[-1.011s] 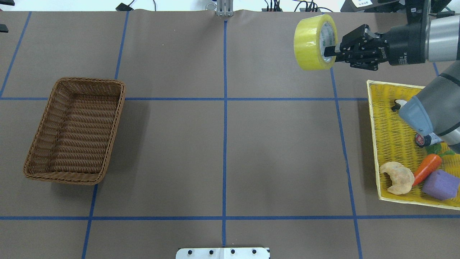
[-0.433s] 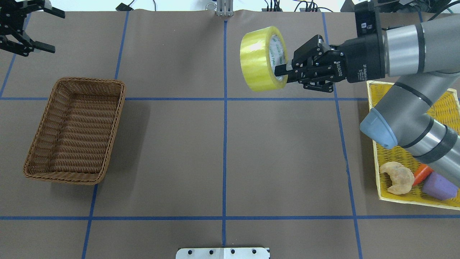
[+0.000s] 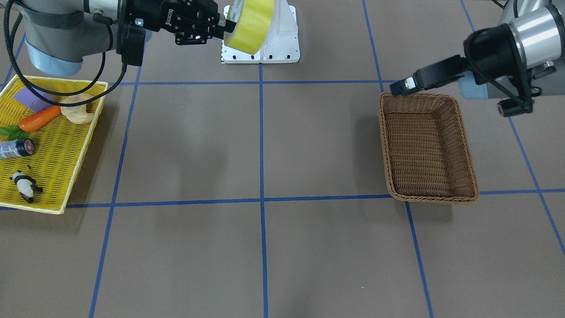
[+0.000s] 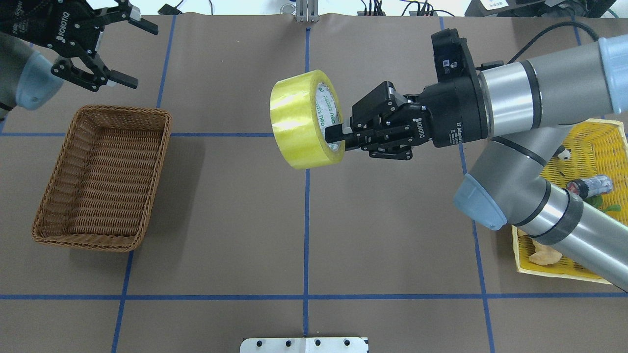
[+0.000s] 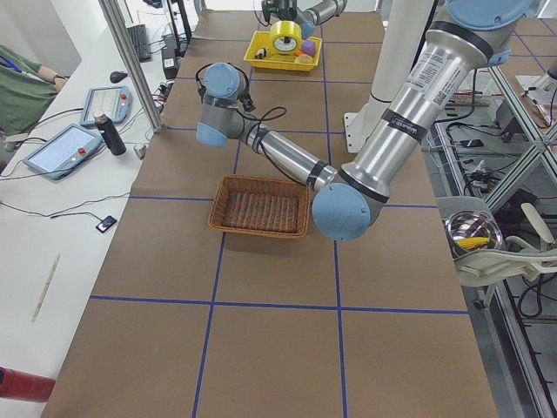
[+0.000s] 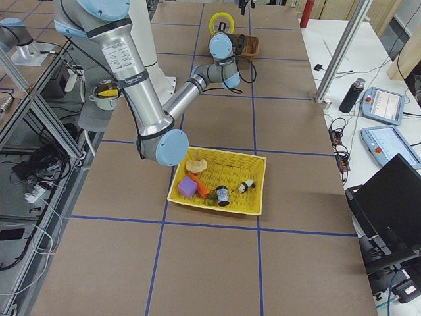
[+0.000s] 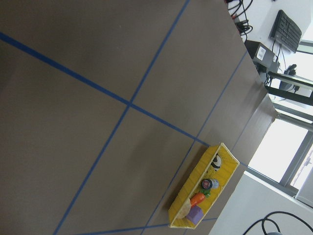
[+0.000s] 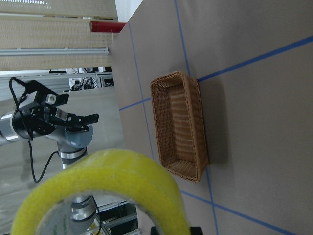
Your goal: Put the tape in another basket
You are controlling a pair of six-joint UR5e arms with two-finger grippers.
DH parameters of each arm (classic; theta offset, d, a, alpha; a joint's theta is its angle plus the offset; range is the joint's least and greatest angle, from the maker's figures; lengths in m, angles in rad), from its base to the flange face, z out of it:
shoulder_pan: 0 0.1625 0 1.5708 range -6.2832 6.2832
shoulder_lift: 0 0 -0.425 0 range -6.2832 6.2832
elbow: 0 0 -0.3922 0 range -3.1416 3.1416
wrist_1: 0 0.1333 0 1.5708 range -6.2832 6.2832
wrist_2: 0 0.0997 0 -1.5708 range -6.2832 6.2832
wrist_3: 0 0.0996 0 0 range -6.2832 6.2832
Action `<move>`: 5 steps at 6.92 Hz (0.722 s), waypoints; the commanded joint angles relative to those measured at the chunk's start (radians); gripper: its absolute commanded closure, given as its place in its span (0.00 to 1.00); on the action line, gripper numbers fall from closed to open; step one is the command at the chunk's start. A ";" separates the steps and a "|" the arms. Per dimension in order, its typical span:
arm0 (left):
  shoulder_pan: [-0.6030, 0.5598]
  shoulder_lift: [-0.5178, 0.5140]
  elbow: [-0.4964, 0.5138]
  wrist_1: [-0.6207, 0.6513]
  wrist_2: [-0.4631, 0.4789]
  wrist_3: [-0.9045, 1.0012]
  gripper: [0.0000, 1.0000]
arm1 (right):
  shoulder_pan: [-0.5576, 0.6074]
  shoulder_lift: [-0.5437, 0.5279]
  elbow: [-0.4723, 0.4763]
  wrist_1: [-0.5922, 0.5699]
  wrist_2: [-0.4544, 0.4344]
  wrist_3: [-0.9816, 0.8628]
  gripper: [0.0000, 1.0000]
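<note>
The tape [image 4: 300, 120], a wide yellow roll with a white printed core, hangs in the air over the table's centre line. My right gripper [image 4: 336, 133] is shut on the roll's rim and reaches in from the right. The front-facing view has the tape [image 3: 250, 21] near the robot's base. The brown wicker basket [image 4: 105, 181] lies empty at the left, also seen as the basket [image 3: 426, 150] and the basket [image 8: 178, 127]. My left gripper [image 4: 135, 54] hovers open beyond the basket's far left corner, with nothing between its fingers.
A yellow mesh tray [image 4: 606, 139] sits at the table's right edge, partly under my right arm. It holds a croissant [image 3: 77, 109], a carrot [image 3: 39, 118], a purple block, a small bottle and a panda figure. A white mount plate [image 4: 304, 344] is at the near edge.
My right arm has carried the tape leftward and nearer, from the far right to the centre line. My left gripper has come in at the far left, toward the basket.
</note>
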 commanded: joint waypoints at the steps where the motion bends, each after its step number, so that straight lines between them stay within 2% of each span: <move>1: 0.082 -0.013 -0.049 -0.150 0.047 -0.090 0.02 | -0.063 0.003 0.001 0.095 -0.061 0.027 1.00; 2: 0.137 -0.012 -0.061 -0.294 0.210 -0.220 0.02 | -0.072 0.003 0.003 0.104 -0.069 0.027 1.00; 3: 0.165 -0.004 -0.060 -0.397 0.307 -0.292 0.02 | -0.074 -0.001 0.003 0.119 -0.069 0.032 1.00; 4: 0.175 0.000 -0.060 -0.450 0.345 -0.323 0.02 | -0.074 -0.002 0.003 0.126 -0.070 0.033 1.00; 5: 0.176 0.002 -0.060 -0.517 0.423 -0.380 0.02 | -0.074 -0.002 0.004 0.126 -0.070 0.033 1.00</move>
